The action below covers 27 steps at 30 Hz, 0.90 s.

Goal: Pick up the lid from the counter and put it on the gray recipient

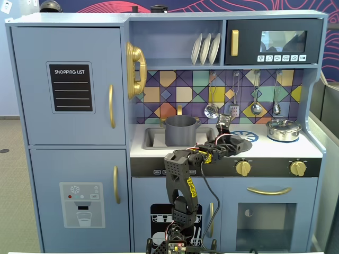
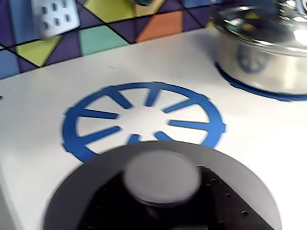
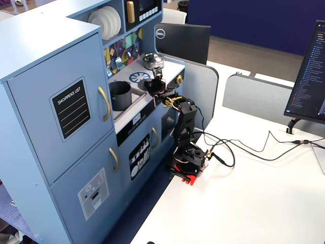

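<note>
The lid (image 2: 81, 196), a flat dark gray disc with a paler round knob (image 2: 160, 175), fills the bottom of the wrist view and covers the near edge of a blue burner ring (image 2: 76, 129). My gripper (image 2: 160, 196) has dark jaws close on both sides of the knob and appears shut on it. In both fixed views the lid (image 1: 241, 144) (image 3: 151, 84) is at the counter's front, under the gripper (image 1: 228, 136) (image 3: 155, 80). The gray recipient (image 1: 181, 131) (image 3: 120, 95), a tall open pot, stands in the sink to the left.
A shiny silver pot with its own lid (image 1: 284, 129) (image 2: 268, 52) sits at the counter's right. Utensils (image 1: 212, 110) hang on the tiled back wall. The sink rim (image 1: 151, 138) surrounds the gray pot. Gold stove knobs (image 1: 243, 168) line the front panel.
</note>
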Motion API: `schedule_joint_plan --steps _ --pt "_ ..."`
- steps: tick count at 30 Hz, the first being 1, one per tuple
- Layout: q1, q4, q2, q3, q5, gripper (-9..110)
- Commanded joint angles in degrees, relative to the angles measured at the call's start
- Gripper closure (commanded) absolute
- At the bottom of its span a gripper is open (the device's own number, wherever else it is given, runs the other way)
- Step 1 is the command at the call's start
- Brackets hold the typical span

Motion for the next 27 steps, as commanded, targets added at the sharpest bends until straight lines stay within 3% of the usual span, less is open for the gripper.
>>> schedule_joint_plan --steps 1,14,20,27 --pt "-1.0 -1.9 0.6 -4.2 0.5 102" --pt "-1.9 11.5 11.9 -15.2 0.4 102" --pt "-7.7 25.5 16.6 -24.6 4.3 102" --pt "-17.4 30.6 18.0 -26.8 6.1 102"
